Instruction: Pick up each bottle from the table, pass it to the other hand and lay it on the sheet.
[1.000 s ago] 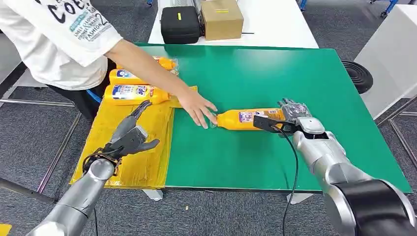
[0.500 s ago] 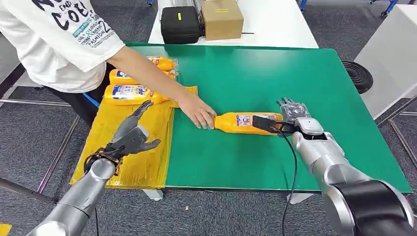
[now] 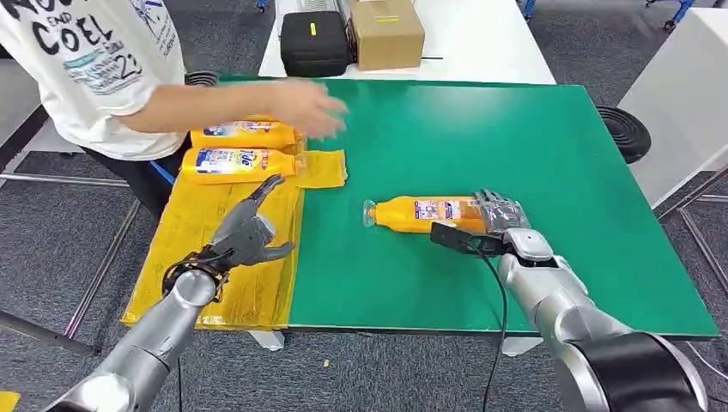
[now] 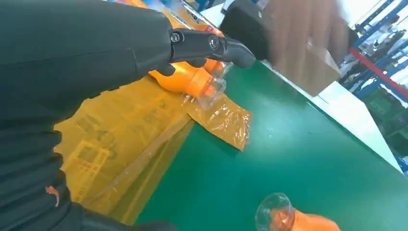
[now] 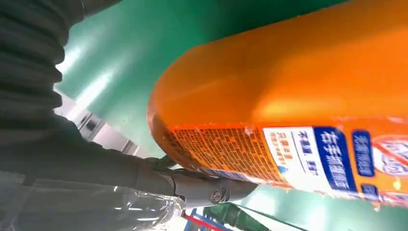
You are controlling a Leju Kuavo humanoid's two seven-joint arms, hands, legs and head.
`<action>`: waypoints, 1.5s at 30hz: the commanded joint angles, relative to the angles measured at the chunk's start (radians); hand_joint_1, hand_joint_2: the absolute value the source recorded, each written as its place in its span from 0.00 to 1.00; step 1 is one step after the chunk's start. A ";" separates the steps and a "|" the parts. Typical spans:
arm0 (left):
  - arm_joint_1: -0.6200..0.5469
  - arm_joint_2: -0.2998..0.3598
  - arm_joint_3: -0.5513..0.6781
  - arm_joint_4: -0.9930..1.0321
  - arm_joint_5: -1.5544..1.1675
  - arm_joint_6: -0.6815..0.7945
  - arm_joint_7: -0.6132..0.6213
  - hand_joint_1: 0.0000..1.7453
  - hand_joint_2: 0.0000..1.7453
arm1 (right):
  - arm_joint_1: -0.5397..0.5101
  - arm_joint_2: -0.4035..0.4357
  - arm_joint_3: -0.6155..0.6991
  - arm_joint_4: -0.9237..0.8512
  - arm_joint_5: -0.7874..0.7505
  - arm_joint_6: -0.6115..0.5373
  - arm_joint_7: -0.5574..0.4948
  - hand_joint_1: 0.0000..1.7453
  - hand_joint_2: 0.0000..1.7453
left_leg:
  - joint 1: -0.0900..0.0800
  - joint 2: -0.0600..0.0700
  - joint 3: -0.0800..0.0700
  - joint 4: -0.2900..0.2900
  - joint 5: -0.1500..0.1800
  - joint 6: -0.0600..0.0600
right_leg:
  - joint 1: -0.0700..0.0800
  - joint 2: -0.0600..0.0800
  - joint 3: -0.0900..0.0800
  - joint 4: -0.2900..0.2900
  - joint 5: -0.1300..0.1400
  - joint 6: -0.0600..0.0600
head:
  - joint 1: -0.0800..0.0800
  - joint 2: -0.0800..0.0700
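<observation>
Right hand (image 3: 498, 215) at the base end of the bottle (image 3: 425, 212), fingers (image 5: 192, 185) open against the bottom edge of the orange body, not grasping it. Bottle lying on its side on the green tabletop (image 3: 532, 137), clear cap end pointing toward the sheet (image 3: 202, 249), well apart from it. Black cable (image 3: 498, 292) running from the right wrist down over the near table edge.

Left hand (image 3: 249, 233) held above the yellow sheet, released, fingers spread, one finger stretched toward the far side, nothing in it. Sheet spread over the left end of the tabletop, wrinkled, one corner lapping onto the green.

Three bottles (image 3: 240, 160) already lying on the far part of the sheet, side by side, all on their sides, caps toward the green surface.

Person's hand (image 3: 309, 107) blurred in the air above the tabletop, near those three bottles, touching nothing. White shirt with dark letters at the far left.

Black case (image 3: 314, 41) and cardboard box (image 3: 388, 33) on the white table behind, just beside each other.
</observation>
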 commanded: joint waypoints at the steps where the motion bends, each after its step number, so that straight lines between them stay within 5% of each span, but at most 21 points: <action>1: -0.093 -0.036 -0.063 0.140 0.002 -0.007 0.008 0.00 1.00 | -0.012 0.035 -0.034 0.057 0.000 0.002 -0.025 0.00 1.00 | 0.001 0.000 0.004 0.000 -0.002 0.000 | 0.001 -0.001 0.004 -0.001 -0.002 -0.003 | 0.000 0.000; 19: -0.079 -0.039 -0.058 0.138 0.014 0.009 0.018 0.00 1.00 | -0.035 0.034 -0.038 0.060 0.021 0.016 -0.024 0.00 1.00 | 0.000 0.001 0.002 0.000 -0.001 0.000 | 0.000 0.000 0.002 0.000 -0.001 -0.002 | 0.000 0.000; 20: -0.078 -0.040 -0.058 0.139 0.015 0.009 0.018 0.00 1.00 | -0.032 0.035 -0.040 0.061 0.020 0.022 -0.028 0.27 1.00 | 0.000 0.001 0.002 0.000 -0.001 0.000 | 0.000 0.000 0.002 0.000 -0.001 -0.002 | 0.000 0.000; 21: -0.077 -0.039 -0.058 0.143 0.017 0.009 0.017 0.00 1.00 | -0.027 0.037 -0.039 0.062 0.021 0.035 -0.036 0.92 1.00 | 0.000 0.002 0.004 0.000 -0.002 0.000 | 0.001 0.000 0.003 0.000 -0.001 -0.003 | 0.000 0.000; 22: -0.078 -0.039 -0.058 0.144 0.017 0.008 0.017 0.00 1.00 | -0.027 0.039 -0.038 0.063 0.022 0.039 -0.039 1.00 1.00 | 0.000 0.001 0.003 0.000 -0.002 0.000 | 0.001 0.000 0.003 0.000 -0.001 -0.002 | 0.000 0.000; 45: -0.084 -0.041 -0.075 0.182 0.025 0.006 0.005 0.00 1.00 | 0.007 0.020 -0.080 0.057 0.000 0.025 -0.070 1.00 1.00 | 0.001 0.000 0.006 -0.001 -0.002 0.000 | 0.001 -0.002 0.006 -0.001 -0.002 -0.003 | 0.000 0.000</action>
